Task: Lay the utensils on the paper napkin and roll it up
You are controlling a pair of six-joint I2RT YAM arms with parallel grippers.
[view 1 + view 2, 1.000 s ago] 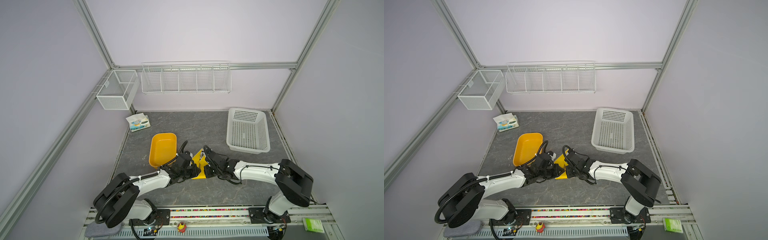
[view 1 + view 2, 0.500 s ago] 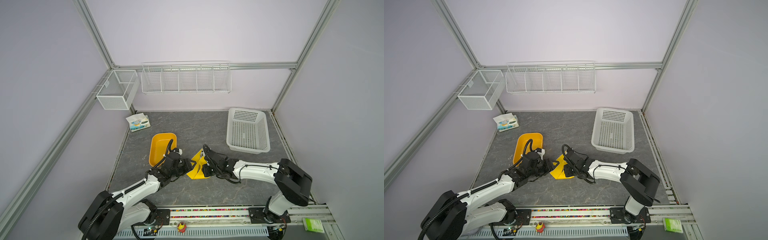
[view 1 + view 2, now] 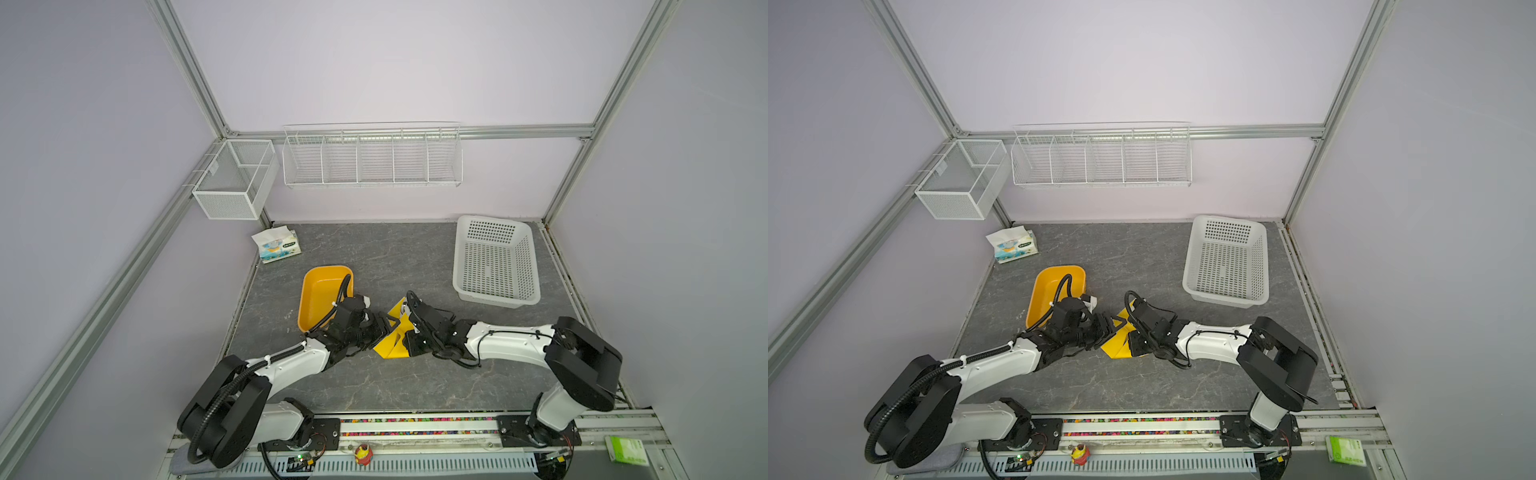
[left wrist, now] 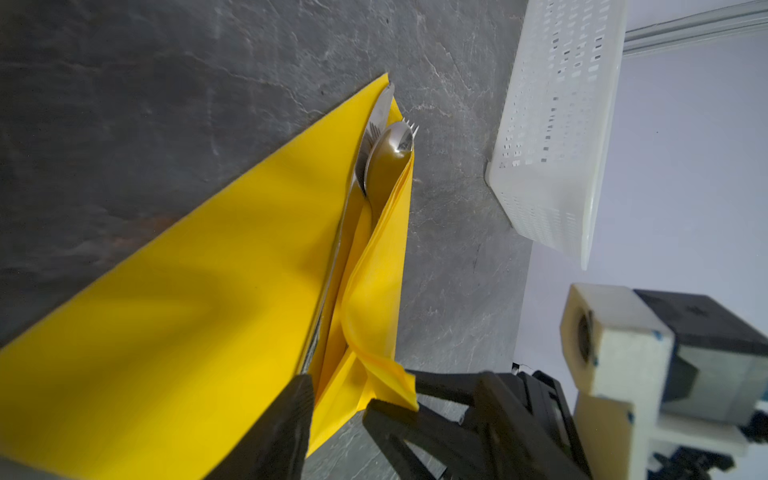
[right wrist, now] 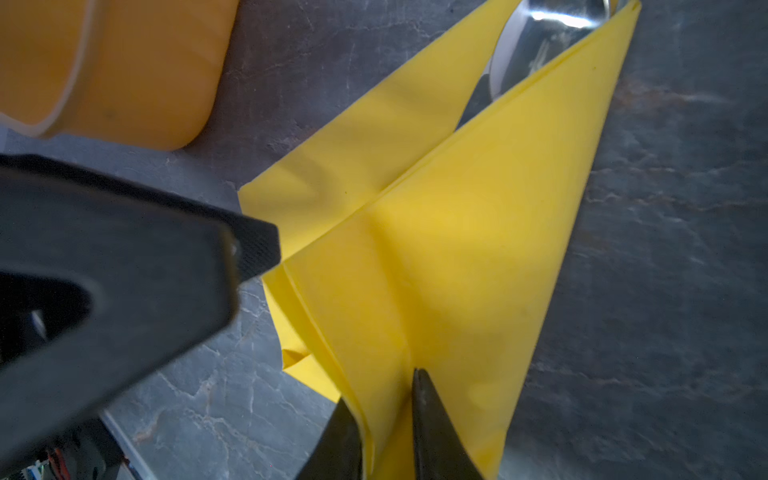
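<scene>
So the right end effector (image 5: 384, 399) is pinched down on a doubled-over edge of the paper napkin (image 4: 187, 311), jaws nearly together with only yellow paper between them. The left end effector (image 3: 384, 327) looks spread open and has hold of nothing. One of its fingers (image 4: 291, 415) sits on the sheet right by the handle end of the utensils (image 4: 388, 158). Those lie tucked in the fold, spoon bowl on top with fork tines poking out past the far corner (there may be a blade tip in there too, hard to say). The whole bundle lies on the tabletop (image 3: 374, 386) between the two arms, just beside the orange-yellow tray (image 3: 318, 286) and well apart from the white basket (image 3: 494, 266).

My guess at where this goes sideways: it's one loose fold, not a roll, and the far end is open. That's slick metal on thin paper, so if the right side lifts or tugs its corner, the cutlery can slide out that end, or the flap just flops off. A hard tug while the left finger pins the sheet could tear it. Also, the two end effectors are nearly touching, so a bump there is a real worry.
</scene>
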